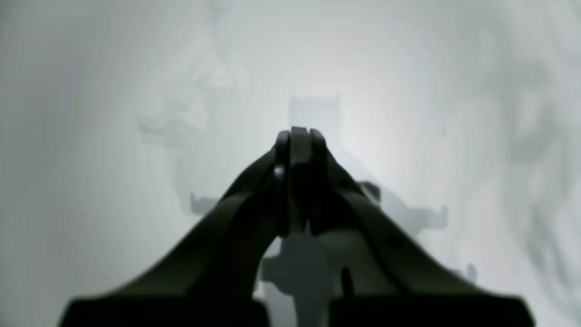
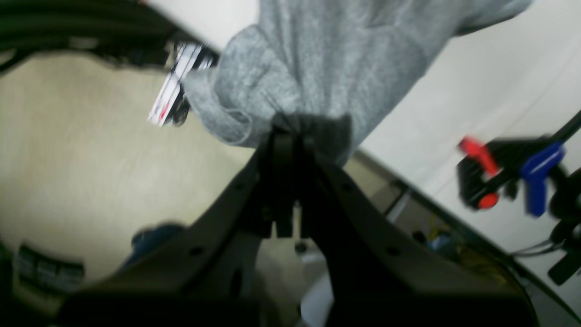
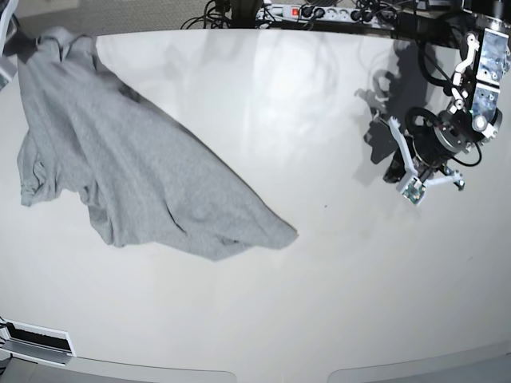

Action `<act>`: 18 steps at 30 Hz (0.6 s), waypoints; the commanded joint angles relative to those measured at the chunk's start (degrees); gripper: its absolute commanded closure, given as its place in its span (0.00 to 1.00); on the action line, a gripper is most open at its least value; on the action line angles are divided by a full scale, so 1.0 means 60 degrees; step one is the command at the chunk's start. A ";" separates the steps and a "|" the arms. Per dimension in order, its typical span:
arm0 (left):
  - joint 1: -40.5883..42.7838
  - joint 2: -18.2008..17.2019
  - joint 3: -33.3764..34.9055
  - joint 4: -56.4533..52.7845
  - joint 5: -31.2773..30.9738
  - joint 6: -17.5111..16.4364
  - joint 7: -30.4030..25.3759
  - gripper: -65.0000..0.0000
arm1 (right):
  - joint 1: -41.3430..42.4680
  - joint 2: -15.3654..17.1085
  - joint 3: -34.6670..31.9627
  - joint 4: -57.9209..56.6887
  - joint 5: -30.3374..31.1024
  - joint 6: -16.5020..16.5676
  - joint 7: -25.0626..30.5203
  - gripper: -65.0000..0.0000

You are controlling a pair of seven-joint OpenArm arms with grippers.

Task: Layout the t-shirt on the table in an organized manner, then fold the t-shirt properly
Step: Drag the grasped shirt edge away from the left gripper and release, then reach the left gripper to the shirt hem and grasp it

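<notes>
Shirts: one grey t-shirt (image 3: 136,167), spread crumpled over the table's (image 3: 335,279) left part, one corner lifted at the far left edge.
Right gripper (image 2: 288,136): jaws clenched on a bunch of t-shirt fabric.
Left gripper (image 1: 297,134): jaws pressed together, empty, over bare table, well apart from the t-shirt.
Arms: two.

The left gripper (image 1: 299,136) is closed, its two dark fingers pressed together at the tips with nothing between them, and it points down at the tabletop (image 1: 91,136) from above without touching it. In the base view the left arm (image 3: 447,132) is bent at that view's right, wrist turned downward. The right gripper (image 2: 290,136) is clamped on a bunched fold of the t-shirt (image 2: 317,59), fingers nearly together. The right arm itself is out of the base view.
</notes>
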 commanded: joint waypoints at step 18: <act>-0.3581 0.0386 0.2739 -0.2266 -0.0976 -0.1042 -0.1603 0.40 | -0.0087 0.0120 0.0084 -0.0280 -0.1341 -0.0002 0.4098 1.00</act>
